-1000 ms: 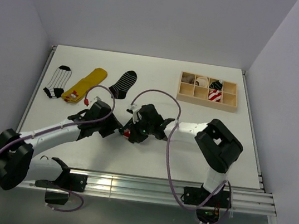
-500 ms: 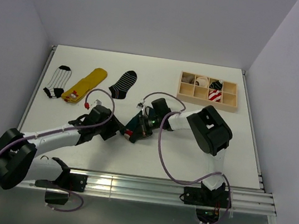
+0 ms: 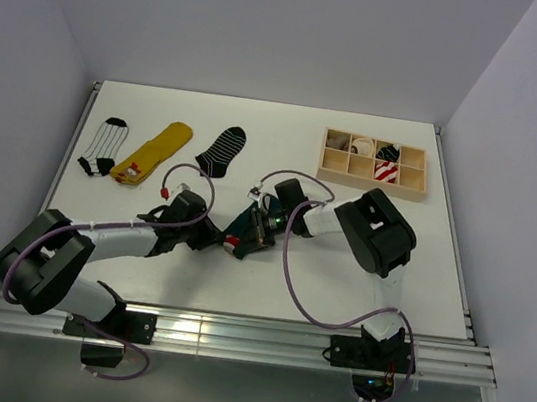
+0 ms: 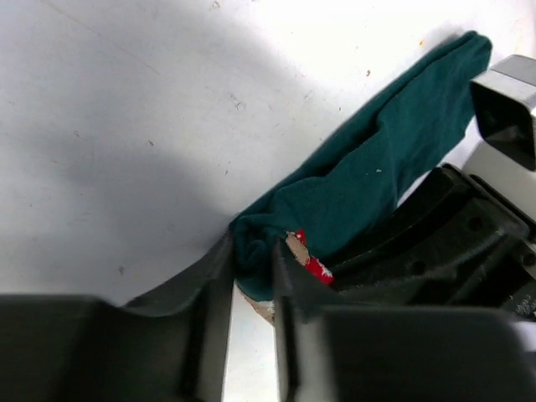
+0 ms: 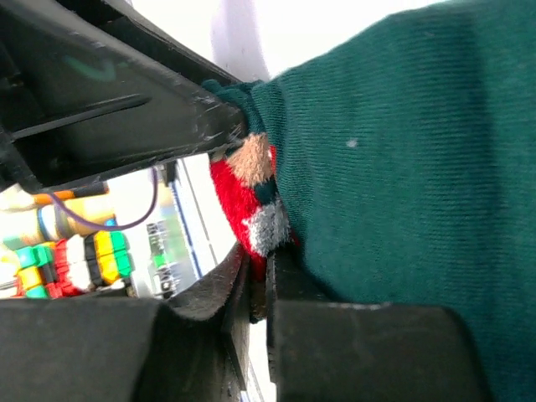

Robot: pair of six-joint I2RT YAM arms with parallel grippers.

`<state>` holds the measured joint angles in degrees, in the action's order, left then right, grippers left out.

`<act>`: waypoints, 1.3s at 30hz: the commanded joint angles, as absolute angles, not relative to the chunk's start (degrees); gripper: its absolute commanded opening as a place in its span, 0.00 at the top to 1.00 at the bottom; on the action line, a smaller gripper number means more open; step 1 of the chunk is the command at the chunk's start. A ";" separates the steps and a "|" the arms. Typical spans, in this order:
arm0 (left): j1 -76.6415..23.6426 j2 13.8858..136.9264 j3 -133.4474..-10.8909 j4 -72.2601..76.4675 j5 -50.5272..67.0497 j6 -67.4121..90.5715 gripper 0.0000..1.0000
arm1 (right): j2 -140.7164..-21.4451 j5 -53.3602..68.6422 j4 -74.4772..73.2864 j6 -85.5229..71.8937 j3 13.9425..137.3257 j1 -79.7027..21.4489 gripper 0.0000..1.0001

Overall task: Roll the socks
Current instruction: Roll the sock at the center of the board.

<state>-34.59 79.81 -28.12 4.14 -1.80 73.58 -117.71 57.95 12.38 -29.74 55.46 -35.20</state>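
green sock (image 4: 368, 167) | my left gripper (image 4: 254, 251) pinches its bunched end | my right gripper (image 5: 255, 268) pinches the same end, opposite side | long axis runs away from left gripper

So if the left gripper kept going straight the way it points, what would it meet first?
The green sock that the left gripper is pinching. Close beyond that, probably the right gripper, shut on the same sock, though the depth there is unclear.

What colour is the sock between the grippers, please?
The sock is dark green, red patch; left wrist view.
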 commanded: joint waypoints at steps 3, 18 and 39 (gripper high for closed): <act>-35.07 81.39 -28.74 2.56 -2.37 73.04 0.86 | -109.53 48.18 6.44 -24.27 53.61 -36.12 0.75; -35.24 79.10 -37.61 -9.75 -4.13 66.01 0.96 | -90.79 1.80 -4.13 -8.88 53.70 -52.28 0.53; -35.68 79.72 -38.67 -10.81 -2.99 66.53 0.97 | -98.70 -4.12 0.44 -3.69 56.69 -61.61 0.50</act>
